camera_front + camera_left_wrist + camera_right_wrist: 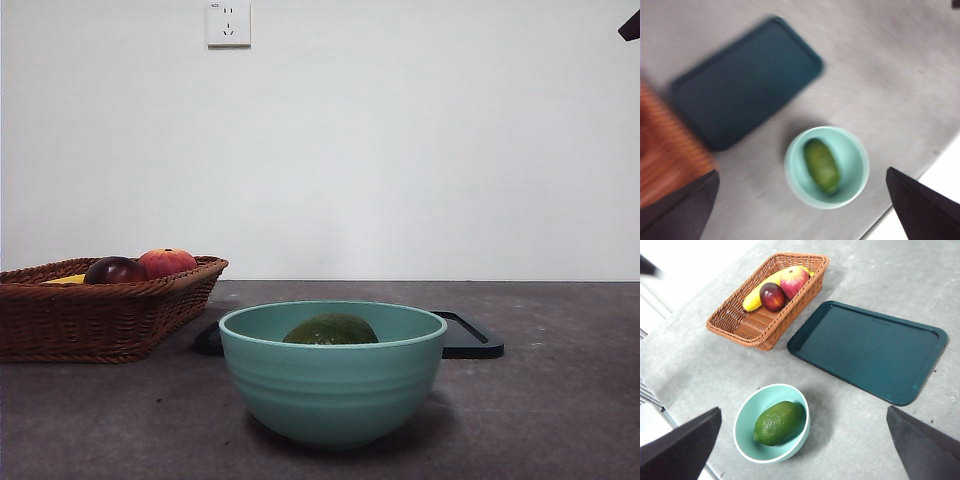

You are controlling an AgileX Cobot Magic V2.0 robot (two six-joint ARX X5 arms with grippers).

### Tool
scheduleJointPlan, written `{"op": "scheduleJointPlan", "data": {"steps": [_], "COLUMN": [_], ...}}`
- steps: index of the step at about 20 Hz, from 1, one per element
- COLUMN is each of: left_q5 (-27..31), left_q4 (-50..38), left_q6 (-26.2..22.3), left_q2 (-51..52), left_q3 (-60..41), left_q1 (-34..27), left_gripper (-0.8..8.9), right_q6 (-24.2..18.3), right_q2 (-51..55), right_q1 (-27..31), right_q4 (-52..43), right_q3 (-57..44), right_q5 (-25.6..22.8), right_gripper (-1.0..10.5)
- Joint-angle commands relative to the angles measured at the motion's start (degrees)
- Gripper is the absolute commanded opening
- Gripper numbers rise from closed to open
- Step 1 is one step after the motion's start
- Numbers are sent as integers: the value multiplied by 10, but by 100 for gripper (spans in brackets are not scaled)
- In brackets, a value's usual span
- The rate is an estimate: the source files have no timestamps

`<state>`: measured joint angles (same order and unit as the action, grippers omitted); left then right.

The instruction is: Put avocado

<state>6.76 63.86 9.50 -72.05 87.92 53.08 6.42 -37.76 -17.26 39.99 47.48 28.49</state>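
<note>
The bench (875, 270) carries a dark tray (872, 347), a wicker basket (740, 327) of other fruit, and a teal bowl (747, 450). The tray lies bare behind the bowl, right of the basket, probably the intended placing spot. The avocado (780, 422) rests on its side in the bowl (cradled by the curved wall), long axis level and slanting across the bowl. The left end effector (802, 220) and right end effector (805, 465) both hover high above, jaws spread wide, holding nothing.
</note>
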Motion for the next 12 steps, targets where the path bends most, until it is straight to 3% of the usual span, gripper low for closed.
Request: {"op": "scheduleJointPlan", "data": {"steps": [1,8,12], "left_q5": [12,12,12], "left_q4": [30,38,-23], "left_q6": [-5,30,33], "left_q2": [26,157,261], "left_q3": [10,-91,-199], "left_q1": [4,4,4], "left_gripper": [528,528,528], "right_q6": [2,-9,4], "right_q2": [-4,-11,-42], "right_q1": [-3,-34,-61], "right_q4": [7,18,21], "right_q3": [10,10,10], "right_q5": [0,-6,-30], "right_gripper": [608,608,608]}}
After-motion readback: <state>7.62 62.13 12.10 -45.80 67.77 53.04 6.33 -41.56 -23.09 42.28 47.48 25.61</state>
